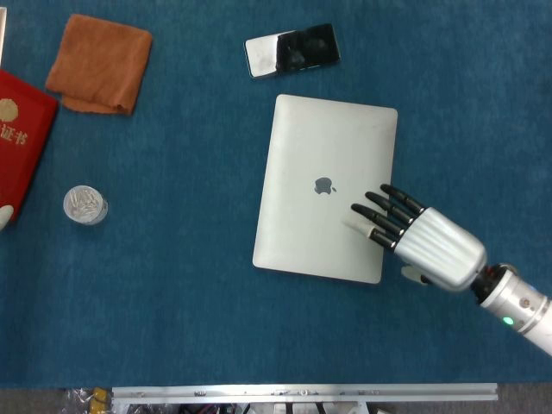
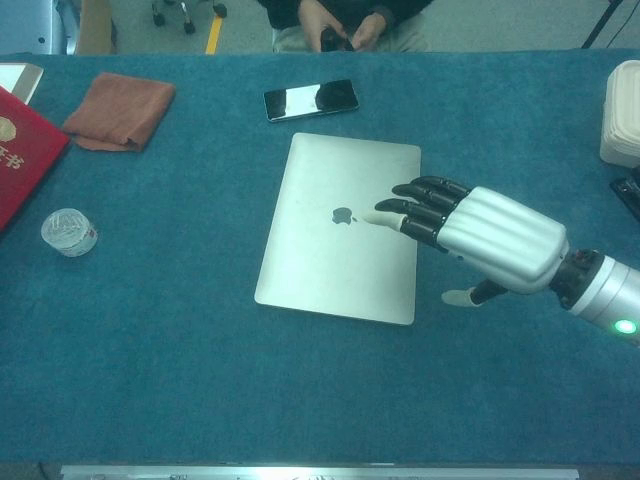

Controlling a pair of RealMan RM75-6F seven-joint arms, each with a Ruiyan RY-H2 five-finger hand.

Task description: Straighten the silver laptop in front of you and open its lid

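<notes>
I have the right robot hand [image 1: 423,241] out over the silver laptop [image 1: 319,172], its dark fingers [image 1: 384,207] spread flat and reaching across the lid just right of the apple logo. It holds nothing; the fingers lie apart, and from the chest view the pale fingertip [image 2: 380,217] seems to touch the lid beside the logo, though I cannot be sure of contact. The thumb [image 2: 460,296] hangs off the laptop's right edge, over the bench [image 1: 172,293].

The laptop lies closed in the middle of the blue-covered bench, its long side running away from me, and it sits slightly askew (the far end leans a little to the right in the head view).

Of the left robot hand I see only a pale fingertip [image 1: 4,216] at the left border of the head view, next to the red booklet [image 1: 19,138], so I cannot tell how its fingers stand.

Beyond the laptop's far edge lies a phone [image 1: 291,50], screen up, near but apart. An orange cloth [image 1: 99,63] sits folded at the far left, and a small clear round container [image 1: 84,205] stands near the booklet. In the chest view a pale box [image 2: 622,112] sits at the right edge, and a seated person's hands [image 2: 335,25] show past the far side of the bench.
</notes>
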